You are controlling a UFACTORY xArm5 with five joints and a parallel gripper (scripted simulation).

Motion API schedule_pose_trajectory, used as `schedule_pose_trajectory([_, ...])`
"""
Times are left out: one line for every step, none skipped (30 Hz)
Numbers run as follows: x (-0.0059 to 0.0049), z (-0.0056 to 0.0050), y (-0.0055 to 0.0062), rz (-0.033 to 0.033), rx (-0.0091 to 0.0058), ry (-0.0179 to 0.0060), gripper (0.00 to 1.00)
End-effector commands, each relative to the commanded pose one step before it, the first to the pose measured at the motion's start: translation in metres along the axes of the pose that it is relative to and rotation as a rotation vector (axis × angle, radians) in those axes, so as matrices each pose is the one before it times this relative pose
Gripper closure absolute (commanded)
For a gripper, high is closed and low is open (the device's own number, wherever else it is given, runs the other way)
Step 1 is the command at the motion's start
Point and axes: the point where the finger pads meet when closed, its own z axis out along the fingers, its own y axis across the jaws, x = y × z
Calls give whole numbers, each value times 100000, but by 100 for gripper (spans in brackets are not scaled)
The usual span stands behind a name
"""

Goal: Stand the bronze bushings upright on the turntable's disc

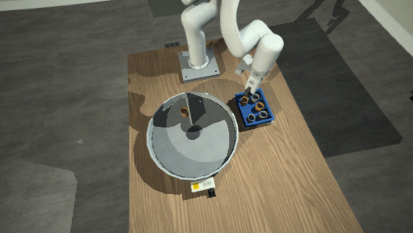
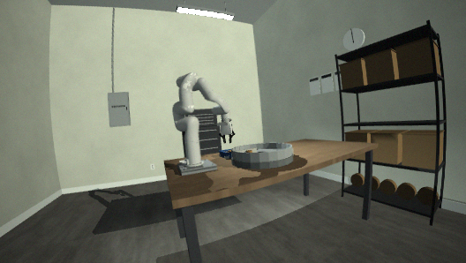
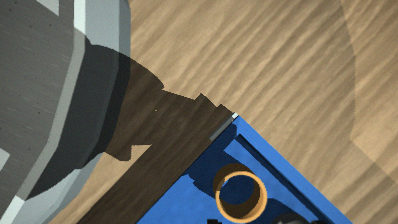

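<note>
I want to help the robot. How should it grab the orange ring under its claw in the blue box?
Come straight down from above. The orange ring stands upright in the blue box, open end up, walls close around it, so pinch across its rim.

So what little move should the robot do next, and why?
Probably lower the gripper straight down around the bronze bushing in the crate's near corner. The gripper is open, holds nothing and hangs just above that bushing. One bronze bushing already stands on the disc, another waits in the crate.
</note>
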Motion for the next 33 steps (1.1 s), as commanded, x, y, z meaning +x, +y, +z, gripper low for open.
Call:
schedule_pose_trajectory([-115, 1502, -37, 1, 73, -301, 52])
schedule_pose_trajectory([-1, 482, -3, 0, 0, 0, 52])
schedule_pose_trajectory([5, 490, -1, 0, 0, 0, 52])
schedule_pose_trajectory([-1, 491, -3, 0, 0, 0, 52])
schedule_pose_trajectory([4, 480, -1, 0, 0, 0, 52])
schedule_pose_trajectory([0, 0, 0, 0, 0, 0, 52])
schedule_pose_trajectory([0, 0, 0, 0, 0, 0, 52])
schedule_pose_trajectory([-1, 461, -2, 0, 0, 0, 52])
schedule_pose_trajectory([4, 431, -1, 0, 0, 0, 52])
schedule_pose_trajectory([-1, 396, -2, 0, 0, 0, 52])
schedule_pose_trajectory([3, 352, -1, 0, 0, 0, 52])
schedule_pose_trajectory([1, 303, -1, 0, 0, 0, 52])
schedule_pose_trajectory([0, 251, -1, 0, 0, 0, 52])
schedule_pose_trajectory([1, 197, -1, 0, 0, 0, 52])
schedule_pose_trajectory([2, 144, 0, 0, 0, 0, 52])
schedule_pose_trajectory([1, 95, 0, 0, 0, 0, 52])
schedule_pose_trajectory([1, 53, 0, 0, 0, 0, 52])
schedule_pose_trajectory([0, 21, 0, 0, 0, 0, 52])
schedule_pose_trajectory([0, 3, 0, 0, 0, 0, 52])
schedule_pose_trajectory([0, 0, 0, 0, 0, 0, 52])
schedule_pose_trajectory([0, 0, 0, 0, 0, 0, 52])
schedule_pose_trajectory([0, 0, 0, 0, 0, 0, 52])
schedule_pose_trajectory([0, 0, 0, 0, 0, 0, 52])
schedule_pose_trajectory([0, 0, 0, 0, 0, 0, 52])
schedule_pose_trajectory([0, 0, 0, 0, 0, 0, 52])
schedule_pose_trajectory([0, 0, 0, 0, 0, 0, 52])
schedule_pose_trajectory([0, 0, 0, 0, 0, 0, 52])
schedule_pose_trajectory([0, 0, 0, 0, 0, 0, 52])
schedule_pose_trajectory([0, 0, 0, 0, 0, 0, 52])
schedule_pose_trajectory([0, 0, 0, 0, 0, 0, 52])
schedule_pose_trajectory([0, 8, 0, 0, 0, 0, 52])
schedule_pose_trajectory([-1, 47, 0, 0, 0, 0, 52])
schedule_pose_trajectory([-2, 98, 0, 0, 0, 0, 52])
